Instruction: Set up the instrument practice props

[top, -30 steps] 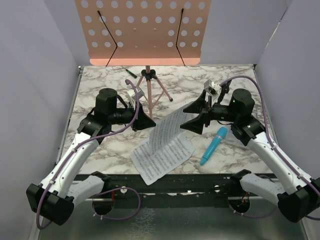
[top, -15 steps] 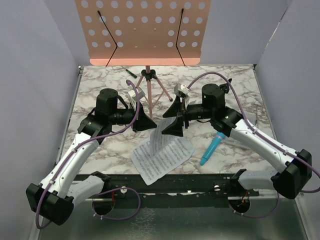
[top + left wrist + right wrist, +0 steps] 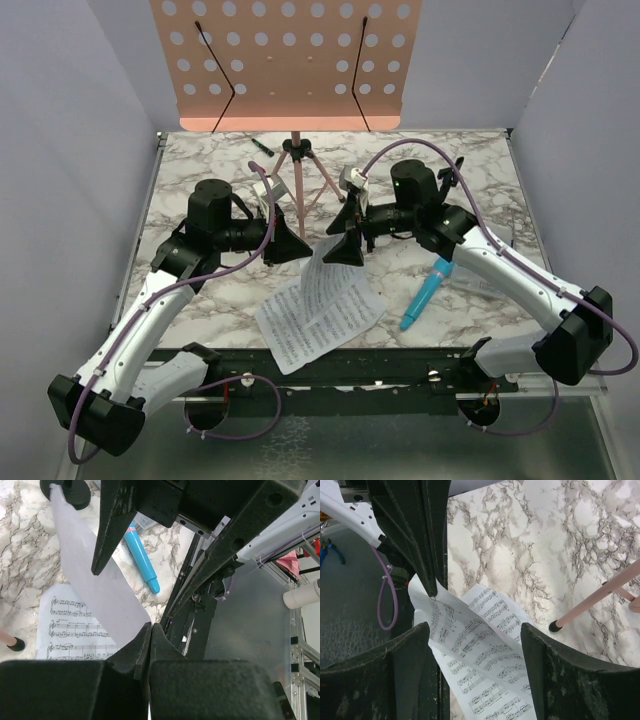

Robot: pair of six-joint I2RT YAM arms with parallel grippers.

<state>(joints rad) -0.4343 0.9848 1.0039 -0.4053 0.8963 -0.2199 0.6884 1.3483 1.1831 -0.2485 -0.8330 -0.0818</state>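
- Left gripper [image 3: 150, 631] is clamped tight on the edge of the top page [image 3: 92, 575]. On the left wrist cam both fingertips are pressed together with the paper coming out between them, blank back side rising up and away.
- That page is lifted off the rest of the sheet-music pages [image 3: 300, 335]. Those lie flat on the marble table [image 3: 190, 160], front and centre, with the near corner poking over the front edge.
- Right gripper [image 3: 474, 630] is spread wide, jaws either side of the lifted page, with the printed side facing its camera. There's a visible gap on both sides, but I can't tell for sure whether a finger is touching the paper.
- Pink music stand [image 3: 285, 65] is upright at the back middle of the table. Its tripod feet are on the marble and the perforated desk faces the front, with two black wire arms on it.
- The two grippers sit nose to nose above the pages, just in front of the tripod.
- Blue toy microphone [image 3: 425, 295] lies on the table to the right of the pages, apart from them, with its top end tucked under the right arm.
- Mic stand: all I can see is a black round base [image 3: 70, 491], cut off at the top of the left wrist view, by the far end of the lifted page — can't pick it out in the overhead.
- A small black-green stick [image 3: 262, 147] lies at the back, left of the tripod.
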